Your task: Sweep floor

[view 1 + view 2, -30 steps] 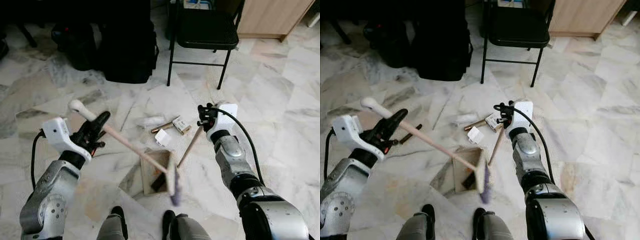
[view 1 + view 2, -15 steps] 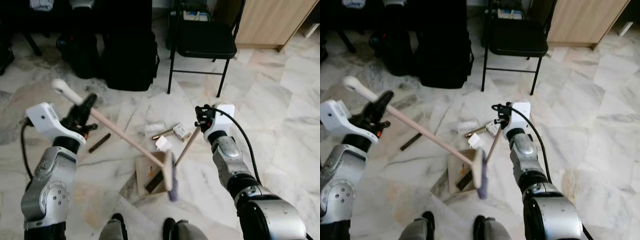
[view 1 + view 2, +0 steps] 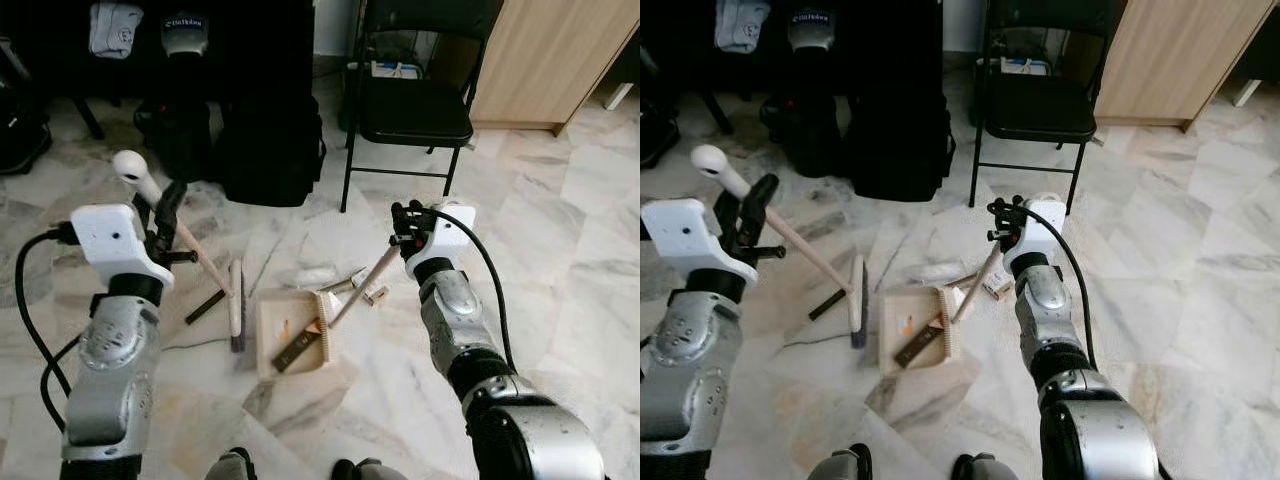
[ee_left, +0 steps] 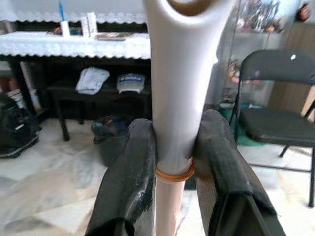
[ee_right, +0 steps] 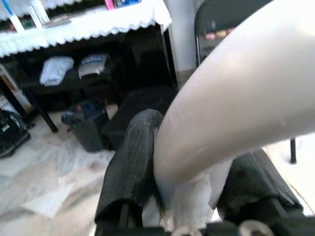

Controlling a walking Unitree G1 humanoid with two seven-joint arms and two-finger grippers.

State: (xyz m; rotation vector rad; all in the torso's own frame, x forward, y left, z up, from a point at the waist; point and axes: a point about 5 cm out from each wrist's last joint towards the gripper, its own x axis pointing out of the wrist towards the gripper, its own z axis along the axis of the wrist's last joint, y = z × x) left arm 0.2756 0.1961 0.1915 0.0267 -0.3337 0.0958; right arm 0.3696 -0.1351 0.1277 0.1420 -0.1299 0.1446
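Gripping the white-capped wooden broom (image 3: pixel 180 235), the left hand (image 3: pixel 165 215) stood raised; the right hand (image 3: pixel 408 222) clasped the beige dustpan's (image 3: pixel 290 335) handle (litter inside) on marble floor (image 3: pixel 560 270).

Top of the pale wooden broom handle with white plastic cap (image 4: pixel 174 83) cut off by the left wrist frame edge. Small scattered litter pieces (image 3: pixel 362 285) beyond the tan square dustpan (image 3: pixel 290 333) too small to identify. White grip (image 5: pixel 236 103) blurred in right wrist view.

Looking down from the head at floor (image 3: pixel 560 250) and chair (image 3: pixel 415 110), both eyes sharing them. Peering close along each wrist's fingers (image 4: pixel 129 182), toward the chair too.
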